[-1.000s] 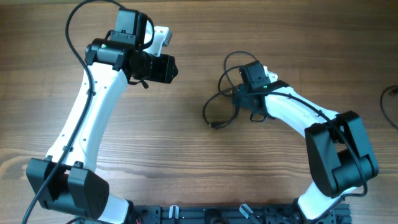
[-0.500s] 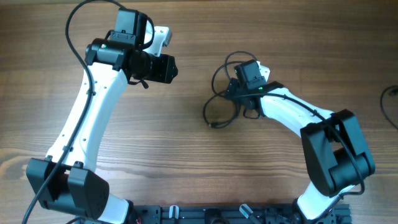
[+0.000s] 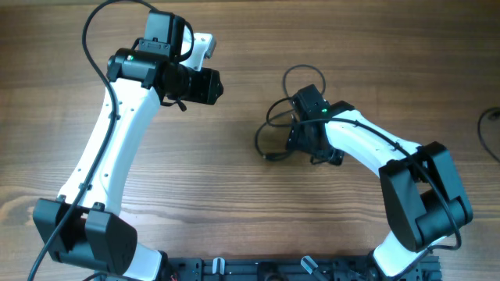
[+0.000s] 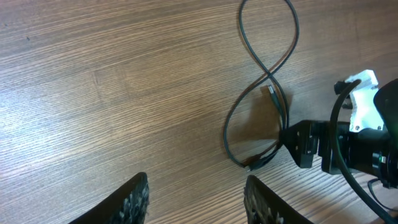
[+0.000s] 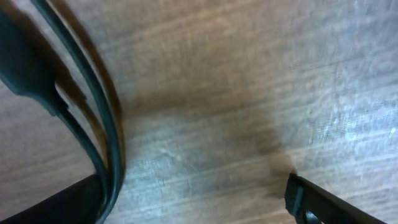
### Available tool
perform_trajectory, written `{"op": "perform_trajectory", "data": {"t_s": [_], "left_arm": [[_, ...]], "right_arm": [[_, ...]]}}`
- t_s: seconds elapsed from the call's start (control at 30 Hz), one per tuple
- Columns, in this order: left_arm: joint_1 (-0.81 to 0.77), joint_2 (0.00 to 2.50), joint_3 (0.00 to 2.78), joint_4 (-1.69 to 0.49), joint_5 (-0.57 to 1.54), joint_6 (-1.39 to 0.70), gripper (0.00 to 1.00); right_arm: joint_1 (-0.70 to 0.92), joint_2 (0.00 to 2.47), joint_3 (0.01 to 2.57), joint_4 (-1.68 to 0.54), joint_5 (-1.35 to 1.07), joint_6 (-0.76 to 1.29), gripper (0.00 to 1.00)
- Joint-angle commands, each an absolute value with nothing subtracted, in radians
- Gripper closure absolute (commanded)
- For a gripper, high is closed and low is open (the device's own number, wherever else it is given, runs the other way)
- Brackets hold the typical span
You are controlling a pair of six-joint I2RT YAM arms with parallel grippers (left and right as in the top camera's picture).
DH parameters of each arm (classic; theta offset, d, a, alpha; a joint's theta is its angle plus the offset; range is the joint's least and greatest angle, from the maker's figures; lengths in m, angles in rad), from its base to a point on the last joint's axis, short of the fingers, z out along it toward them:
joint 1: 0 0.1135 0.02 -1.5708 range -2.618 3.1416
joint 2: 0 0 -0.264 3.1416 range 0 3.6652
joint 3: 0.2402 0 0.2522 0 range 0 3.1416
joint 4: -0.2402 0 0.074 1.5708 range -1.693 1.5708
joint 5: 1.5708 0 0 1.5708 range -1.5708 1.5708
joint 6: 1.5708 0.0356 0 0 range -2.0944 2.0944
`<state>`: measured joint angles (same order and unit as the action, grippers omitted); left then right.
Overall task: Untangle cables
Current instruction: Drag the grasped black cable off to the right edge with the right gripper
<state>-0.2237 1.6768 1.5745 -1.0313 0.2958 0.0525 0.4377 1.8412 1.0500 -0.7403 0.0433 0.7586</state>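
The cables (image 3: 268,134) are thin dark wires lying in loose crossed loops at the table's centre right. In the left wrist view they form a figure-eight (image 4: 268,74) with small plug ends. My right gripper (image 3: 301,139) is low over the loops and open. In the right wrist view two strands (image 5: 102,124) and a dark plug run beside its left finger, with bare wood between the fingers (image 5: 193,199). My left gripper (image 3: 212,84) hovers at the upper left, apart from the cables, open and empty (image 4: 199,202).
The right arm's black wrist (image 4: 348,140) lies against the loops' near end. A thicker black robot cable (image 3: 486,133) curves in at the right edge. A black rail (image 3: 297,269) runs along the table's front edge.
My right gripper has moved toward the table's front and slightly left, still low over the cable loops, which shifted a little. The left arm has not moved.
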Motion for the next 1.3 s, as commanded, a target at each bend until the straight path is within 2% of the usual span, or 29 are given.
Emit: {"op": "perform_trajectory", "data": {"t_s": [0.0,0.13,0.2,0.33,0.43,0.47,0.63,0.67,0.97,1.13,1.27], "left_arm": [[-0.228,1.689,1.575,-1.032,0.29,0.075,0.49],[-0.228,1.689,1.575,-1.044,0.29,0.075,0.49],[-0.228,1.689,1.575,-1.045,0.29,0.075,0.49],[-0.228,1.689,1.575,-1.047,0.29,0.075,0.49],[-0.228,1.689,1.575,-1.048,0.29,0.075,0.49],[-0.228,1.689,1.575,-1.048,0.29,0.075,0.49],[-0.228,1.689,1.575,-1.048,0.29,0.075,0.49],[-0.228,1.689,1.575,-1.049,0.29,0.076,0.49],[-0.228,1.689,1.575,-1.053,0.29,0.076,0.5],[-0.228,1.689,1.575,-1.063,0.29,0.101,0.5],[-0.228,1.689,1.575,-1.063,0.29,0.101,0.5]], "right_arm": [[0.441,1.934,0.973,-0.767,-0.107,0.785,0.06],[0.441,1.934,0.973,-0.814,-0.105,0.784,0.16],[0.441,1.934,0.973,-0.831,-0.093,0.784,0.25],[0.441,1.934,0.973,-0.865,0.005,0.785,0.33],[0.44,1.934,0.973,-0.902,0.096,0.785,0.34],[0.439,1.934,0.973,-0.919,0.138,0.786,0.37],[0.439,1.934,0.972,-0.945,0.179,0.788,0.83],[0.439,1.934,0.969,-0.945,0.18,0.788,0.94],[0.438,1.926,0.963,-0.775,0.16,0.807,0.96],[0.393,1.825,1.139,-0.821,0.189,0.758,0.96],[0.295,1.732,1.345,-0.907,0.261,0.668,0.96]]}}
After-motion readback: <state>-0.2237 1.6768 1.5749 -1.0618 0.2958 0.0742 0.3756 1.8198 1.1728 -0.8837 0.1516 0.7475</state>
